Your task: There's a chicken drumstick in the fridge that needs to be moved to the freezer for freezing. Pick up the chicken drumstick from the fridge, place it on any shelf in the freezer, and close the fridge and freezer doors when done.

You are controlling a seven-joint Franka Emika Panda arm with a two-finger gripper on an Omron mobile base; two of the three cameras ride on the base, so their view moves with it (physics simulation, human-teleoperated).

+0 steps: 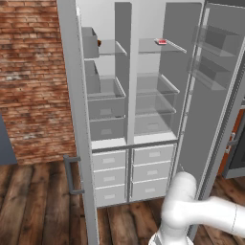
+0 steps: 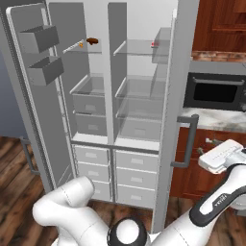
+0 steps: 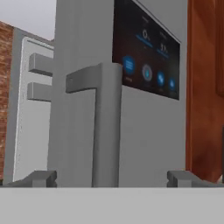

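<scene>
The chicken drumstick (image 2: 92, 41) lies on the top glass shelf (image 2: 84, 47) of the narrower left compartment, the freezer (image 2: 89, 96); it peeks out there in the left base view too, drumstick (image 1: 99, 43). The wider fridge (image 2: 141, 96) stands to its right. Both doors hang open: the freezer door (image 2: 29, 105) at left, the fridge door (image 2: 170, 120) at right. My gripper (image 2: 205, 156) is outside the fridge door, open and holding nothing. In the hand view the gripper (image 3: 113, 179) faces that door's bar handle (image 3: 107, 122) and dark screen (image 3: 146, 65).
A small red-and-white item (image 1: 161, 41) sits on the fridge's top shelf. A microwave (image 2: 216, 91) and a counter (image 2: 216, 120) with wooden cabinets stand right of the fridge door. A brick wall (image 1: 33, 72) lies left of the freezer door, over a wooden floor.
</scene>
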